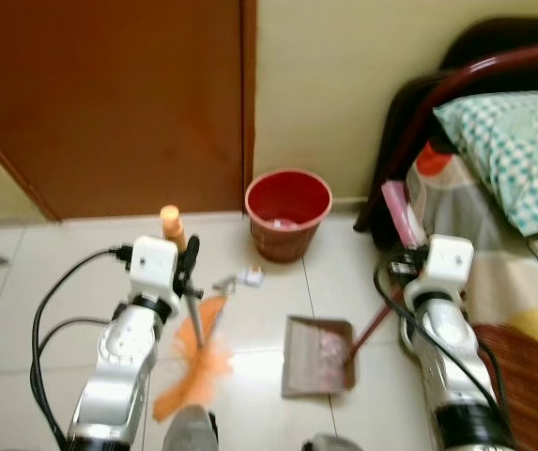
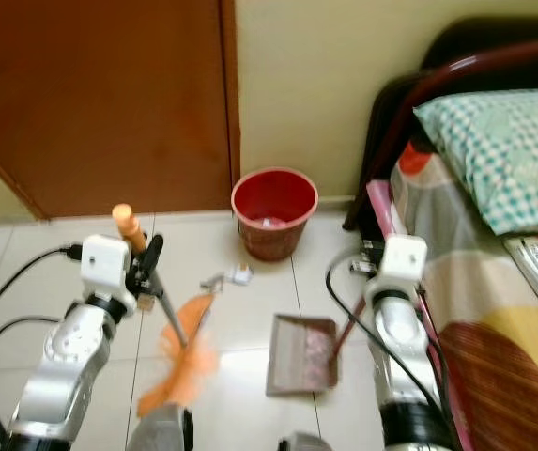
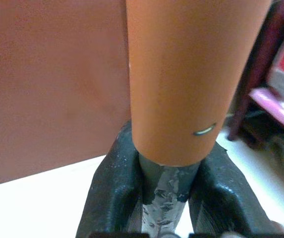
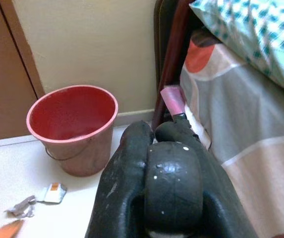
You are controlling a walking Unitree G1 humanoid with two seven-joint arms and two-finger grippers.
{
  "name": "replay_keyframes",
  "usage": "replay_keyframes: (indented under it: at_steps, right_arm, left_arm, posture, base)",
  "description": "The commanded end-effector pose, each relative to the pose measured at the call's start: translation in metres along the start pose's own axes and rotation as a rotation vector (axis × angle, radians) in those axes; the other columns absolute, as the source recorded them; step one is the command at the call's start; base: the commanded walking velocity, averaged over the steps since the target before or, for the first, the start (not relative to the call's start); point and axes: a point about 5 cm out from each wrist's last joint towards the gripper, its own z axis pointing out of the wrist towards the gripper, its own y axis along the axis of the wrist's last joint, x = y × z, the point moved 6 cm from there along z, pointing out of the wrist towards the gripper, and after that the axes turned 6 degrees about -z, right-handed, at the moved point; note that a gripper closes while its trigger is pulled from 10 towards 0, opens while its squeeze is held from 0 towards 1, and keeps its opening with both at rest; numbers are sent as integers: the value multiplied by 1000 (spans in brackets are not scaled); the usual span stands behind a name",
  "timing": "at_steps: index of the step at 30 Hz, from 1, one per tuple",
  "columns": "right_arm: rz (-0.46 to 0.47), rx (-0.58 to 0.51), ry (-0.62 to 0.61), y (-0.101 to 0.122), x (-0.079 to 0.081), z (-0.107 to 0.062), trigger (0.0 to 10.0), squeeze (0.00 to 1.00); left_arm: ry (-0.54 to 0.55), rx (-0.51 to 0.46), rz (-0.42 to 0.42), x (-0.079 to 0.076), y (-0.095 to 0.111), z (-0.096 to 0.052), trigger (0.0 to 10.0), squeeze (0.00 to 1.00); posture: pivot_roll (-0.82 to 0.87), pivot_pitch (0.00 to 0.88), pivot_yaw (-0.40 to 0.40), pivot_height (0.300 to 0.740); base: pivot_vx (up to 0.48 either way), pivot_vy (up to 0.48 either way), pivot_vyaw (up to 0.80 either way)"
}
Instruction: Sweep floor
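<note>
Orange broom bristles splay on the tile floor nearest me; my left gripper clamps the broom's handle. My right gripper clenches the dustpan handle. Paper scraps lie beyond, before the red bucket.

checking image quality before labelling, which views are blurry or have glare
Left eye view: soft overall, the orange broom head smeared, glare on the floor tiles beside it. Left wrist view: the broom handle close and out of focus, held in the left pincer. Right wrist view: bucket fairly sharp, right pincer blurred.
</note>
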Motion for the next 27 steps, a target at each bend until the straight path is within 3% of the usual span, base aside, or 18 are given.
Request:
replay_keyframes:
  at_steps: [1, 4, 11, 14, 18, 20, 22, 24, 27]
  right_arm:
    - [29, 56, -45, -11, -8, 2, 10000, 0]
    - [4, 71, -60, -9, -8, 7, 10000, 0]
    - [-55, 149, -87, -21, -7, 9, 10000, 0]
    - [-71, 171, -76, -24, -4, 10, 10000, 0]
    - [-73, 185, -55, -26, 0, 11, 10000, 0]
    - [-70, 185, -48, -26, 1, 11, 10000, 0]
    - [-68, 187, -49, -26, 0, 11, 10000, 0]
    - [-69, 187, -49, -26, 0, 11, 10000, 0]
    - [-63, 186, -46, -26, -2, 10, 10000, 0]
  left_arm:
    - [-114, 0, -12, -24, 1, 1, 10000, 0]
    - [-223, 12, -12, -46, 1, 2, 10000, 0]
    - [-364, 10, -74, -72, 8, -2, 10000, 0]
    - [-387, -24, -107, -79, 19, 0, 10000, 0]
    - [-433, -87, -221, -94, 47, 8, 10000, 0]
    - [-409, -111, -271, -91, 57, 12, 10000, 0]
    - [-350, -124, -279, -76, 59, 14, 10000, 0]
    - [-343, -125, -279, -74, 59, 14, 10000, 0]
    - [-239, -119, -337, -46, 57, 14, 10000, 0]
  posture:
    - [46, 128, -49, 740]
    - [52, 131, -56, 740]
    - [57, 136, -61, 740]
    - [56, 140, -57, 740]
    - [53, 150, -56, 740]
    - [48, 152, -57, 740]
    - [42, 154, -59, 740]
    - [42, 154, -59, 740]
    - [46, 162, -66, 740]
  base:
    - [0, 0, 0]
    - [0, 0, 0]
    - [0, 0, 0]
    - [0, 0, 0]
    - [0, 0, 0]
    - [0, 0, 0]
    - [0, 0, 0]
    - [0, 0, 0]
    - [0, 0, 0]
